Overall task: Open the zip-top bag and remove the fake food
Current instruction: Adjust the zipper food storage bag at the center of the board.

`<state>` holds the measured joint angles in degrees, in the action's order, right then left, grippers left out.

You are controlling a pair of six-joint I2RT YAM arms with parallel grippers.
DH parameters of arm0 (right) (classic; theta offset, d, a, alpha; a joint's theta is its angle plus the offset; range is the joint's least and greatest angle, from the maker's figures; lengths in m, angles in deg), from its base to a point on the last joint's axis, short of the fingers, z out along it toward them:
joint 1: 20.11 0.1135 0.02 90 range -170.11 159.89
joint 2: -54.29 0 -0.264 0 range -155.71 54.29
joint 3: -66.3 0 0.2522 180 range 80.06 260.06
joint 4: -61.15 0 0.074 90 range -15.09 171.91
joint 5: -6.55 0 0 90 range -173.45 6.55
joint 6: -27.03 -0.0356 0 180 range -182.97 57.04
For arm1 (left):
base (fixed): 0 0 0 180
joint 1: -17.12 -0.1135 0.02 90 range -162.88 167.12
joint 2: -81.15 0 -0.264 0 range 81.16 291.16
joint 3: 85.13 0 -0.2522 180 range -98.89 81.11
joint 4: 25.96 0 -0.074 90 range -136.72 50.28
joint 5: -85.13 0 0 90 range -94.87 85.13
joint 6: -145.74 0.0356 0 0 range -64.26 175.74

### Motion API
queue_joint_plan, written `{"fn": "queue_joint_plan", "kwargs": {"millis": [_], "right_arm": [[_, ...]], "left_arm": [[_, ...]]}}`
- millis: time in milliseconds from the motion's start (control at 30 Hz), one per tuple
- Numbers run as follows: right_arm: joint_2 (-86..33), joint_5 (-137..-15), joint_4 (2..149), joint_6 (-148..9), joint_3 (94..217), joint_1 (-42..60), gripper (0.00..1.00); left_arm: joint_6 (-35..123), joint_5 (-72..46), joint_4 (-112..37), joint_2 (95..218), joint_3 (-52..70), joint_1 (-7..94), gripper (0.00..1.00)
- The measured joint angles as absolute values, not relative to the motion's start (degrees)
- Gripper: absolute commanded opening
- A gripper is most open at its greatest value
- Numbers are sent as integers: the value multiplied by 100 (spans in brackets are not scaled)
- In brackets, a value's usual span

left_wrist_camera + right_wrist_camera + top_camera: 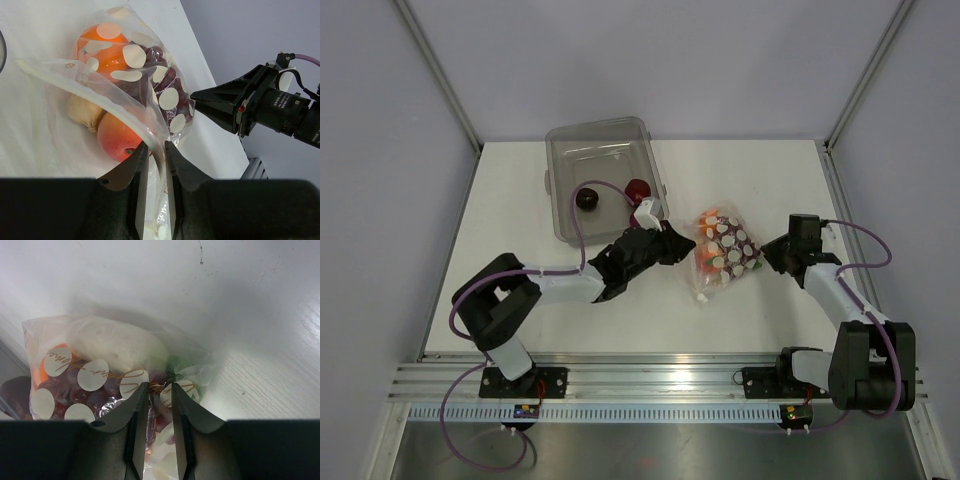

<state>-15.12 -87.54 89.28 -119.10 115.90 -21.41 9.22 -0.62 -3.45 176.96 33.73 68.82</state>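
Nearest, the left gripper (156, 150) is closing on a fold of the bag (723, 252). Its jaws are almost together, with clear film and what looks like the white zip strip running between them. Just past it the bag lies on the table (520, 200), full of food: an orange (97, 47), a peach (117, 137), a beige piece (82, 112) and grapes (167, 82) show through the dotted film. On the bag's opposite side the right gripper (159, 390) is likewise closing on a thin edge of film, so the bag is between the two arms. Farther back, well apart from the bag, the bin (552, 180) holds a dark red piece (638, 189) and a darker one (587, 198).

I cannot tell whether the seal is parted.

The likeliest trouble is slip. Both holds would be on thin, slick film near its edge, so a pull apart could drag the plastic out of one pinch. If the left jaws catch both walls of the mouth together, pulling would only stretch the bag or slide it across the table, not open it. A sharp tug on a full bag could also tear the film. It could also tip the round pieces out, and they would roll toward the table edge.
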Motion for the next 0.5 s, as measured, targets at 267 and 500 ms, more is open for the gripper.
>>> {"fn": "queue_joint_plan", "kwargs": {"millis": [267,500], "right_arm": [[-1665,-8746,8806,-11915,11590,-2141,27],[-1698,-8744,8760,-11930,11592,-2143,0]], "left_arm": [[922,-90,-258,17659,3485,6880,12],[920,-149,-162,17629,3493,6882,6]]}}
